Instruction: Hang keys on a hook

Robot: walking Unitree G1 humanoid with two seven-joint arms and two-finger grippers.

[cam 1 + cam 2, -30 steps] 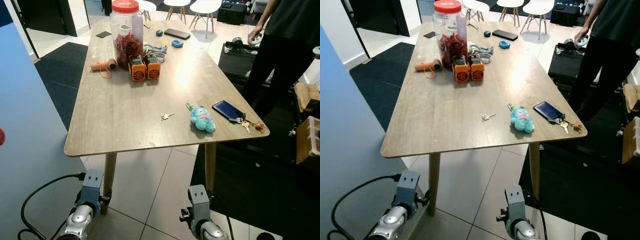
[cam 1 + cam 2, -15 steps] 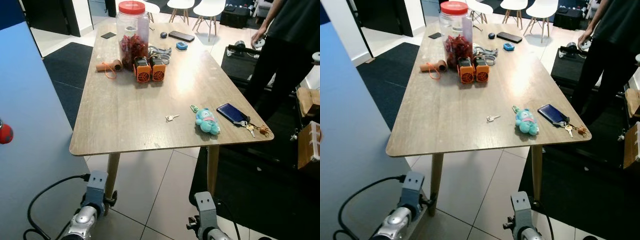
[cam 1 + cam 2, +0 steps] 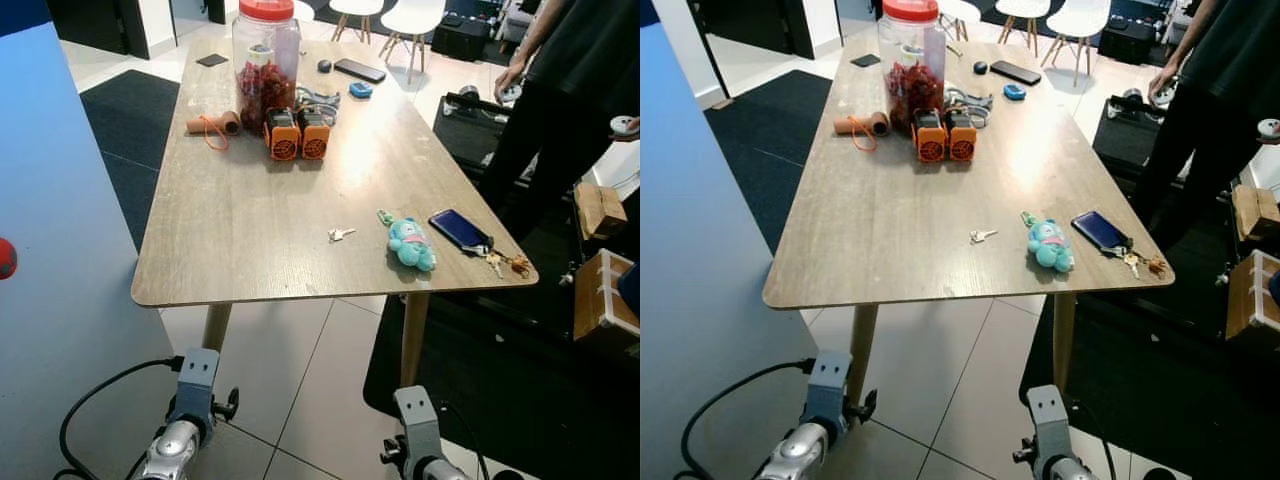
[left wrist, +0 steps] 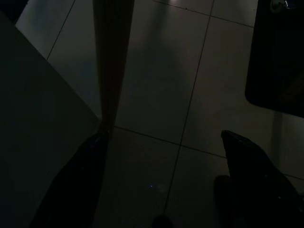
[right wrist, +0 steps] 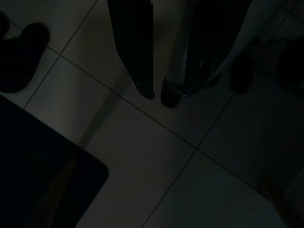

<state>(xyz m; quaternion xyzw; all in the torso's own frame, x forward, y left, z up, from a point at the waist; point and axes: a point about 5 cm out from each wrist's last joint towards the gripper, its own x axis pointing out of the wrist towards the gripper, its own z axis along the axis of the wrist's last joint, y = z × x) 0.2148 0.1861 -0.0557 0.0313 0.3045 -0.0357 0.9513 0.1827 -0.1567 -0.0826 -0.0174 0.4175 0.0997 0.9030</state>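
Both grippers hang low before the table (image 3: 250, 240), left gripper (image 4: 161, 156) spread and empty, right gripper (image 5: 166, 90) narrowly parted, empty. Keys (image 3: 503, 262) lie at the table's right edge, beside open floor.

Pale wood-grain table (image 3: 250, 230), matt with a soft sheen under the light; clear glossy plastic jar (image 3: 264, 60) with a red plastic lid; small bright metal key (image 3: 338, 235); fuzzy teal cloth plush (image 3: 411, 242); dark glossy phone (image 3: 457, 228); smooth, faintly reflective floor tiles (image 3: 300, 360); matt dark carpet (image 3: 115, 120); brushed silver metal arms (image 3: 170, 450).
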